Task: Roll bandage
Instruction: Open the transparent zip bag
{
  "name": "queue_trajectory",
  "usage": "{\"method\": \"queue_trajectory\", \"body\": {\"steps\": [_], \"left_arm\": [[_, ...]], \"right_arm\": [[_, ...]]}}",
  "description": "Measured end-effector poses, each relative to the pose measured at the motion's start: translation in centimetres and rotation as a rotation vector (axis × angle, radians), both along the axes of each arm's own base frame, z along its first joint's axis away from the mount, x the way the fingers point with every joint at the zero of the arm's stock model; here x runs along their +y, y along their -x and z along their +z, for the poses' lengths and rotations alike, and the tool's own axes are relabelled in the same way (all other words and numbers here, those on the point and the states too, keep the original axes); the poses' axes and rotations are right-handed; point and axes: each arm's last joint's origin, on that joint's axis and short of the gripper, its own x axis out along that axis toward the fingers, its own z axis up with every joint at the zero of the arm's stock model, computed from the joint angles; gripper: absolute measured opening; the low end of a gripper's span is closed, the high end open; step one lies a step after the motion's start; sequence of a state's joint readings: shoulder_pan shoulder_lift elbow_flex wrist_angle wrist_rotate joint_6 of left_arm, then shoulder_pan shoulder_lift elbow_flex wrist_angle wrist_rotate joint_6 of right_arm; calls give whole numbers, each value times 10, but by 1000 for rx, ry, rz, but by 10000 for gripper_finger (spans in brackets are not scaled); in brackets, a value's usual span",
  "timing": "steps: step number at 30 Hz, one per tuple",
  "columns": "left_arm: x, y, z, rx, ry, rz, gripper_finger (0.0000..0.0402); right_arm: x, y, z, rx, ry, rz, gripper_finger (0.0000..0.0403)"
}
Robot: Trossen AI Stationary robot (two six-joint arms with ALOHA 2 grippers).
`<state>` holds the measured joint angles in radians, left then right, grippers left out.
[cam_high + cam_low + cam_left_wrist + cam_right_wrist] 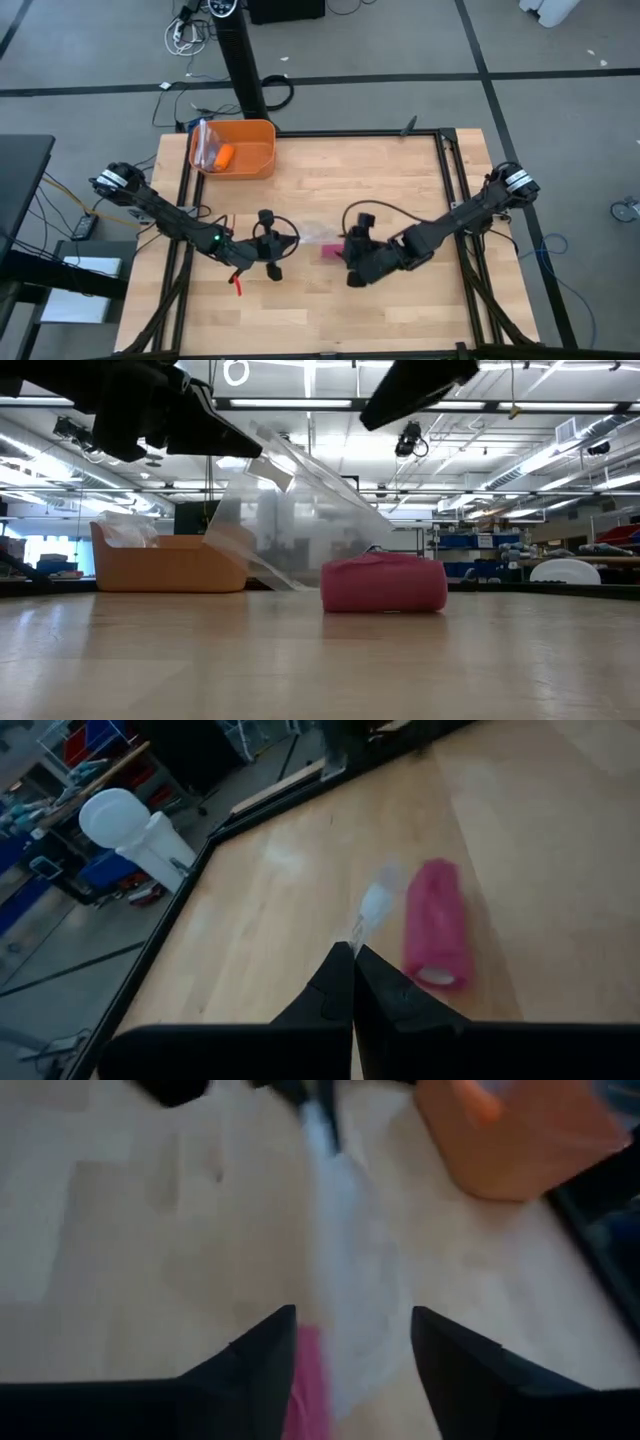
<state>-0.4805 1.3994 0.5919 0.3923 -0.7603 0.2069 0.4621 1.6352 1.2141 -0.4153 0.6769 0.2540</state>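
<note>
- A wooden desk seen from above, with two dark robot arms reaching in from the left and right edges toward the middle of the frame.
- The bandage is already a short, fat magenta-pink cylinder. It lies on its side on the bare desk, just right of centre in the low view and just below centre in the high view.
- A clear plastic bag rises beside the roll, slanting up toward the upper left of the low view. Whether it touches the roll cannot be told.
- The left gripper has its jaws clenched on a corner of that bag, holding it up off the desk, left of the roll.
- The right gripper hovers right over the roll with its jaws released and empty; a pink edge of the roll shows between the fingers at the bottom of its wrist view.
- An orange bin sits at the upper left of the desk, holding a small orange object and some crinkled plastic.
- Judged step: the rolling looks finished, and the work in hand seems to be getting the roll and the bag together.
- Judged next move: the right jaws would need to stay high, move to the bag and close on it, while the left arm keeps the bag lifted.
</note>
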Motion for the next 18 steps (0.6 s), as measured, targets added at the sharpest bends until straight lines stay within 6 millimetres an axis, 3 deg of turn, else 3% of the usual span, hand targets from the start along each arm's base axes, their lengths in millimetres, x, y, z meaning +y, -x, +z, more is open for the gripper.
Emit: {"method": "queue_trajectory", "body": {"steps": [5, 8, 18], "left_arm": [[0, 0, 1, -13, 12, -4, 1], [0, -1, 2, -23, 17, -1, 1], [0, -2, 5, -51, 34, 4, 1]], "right_arm": [[-18, -14, 8, 13, -37, 69, 131], [-22, -19, 3, 34, -68, 90, 109], [-24, -27, -7, 42, -71, 76, 113]]}}
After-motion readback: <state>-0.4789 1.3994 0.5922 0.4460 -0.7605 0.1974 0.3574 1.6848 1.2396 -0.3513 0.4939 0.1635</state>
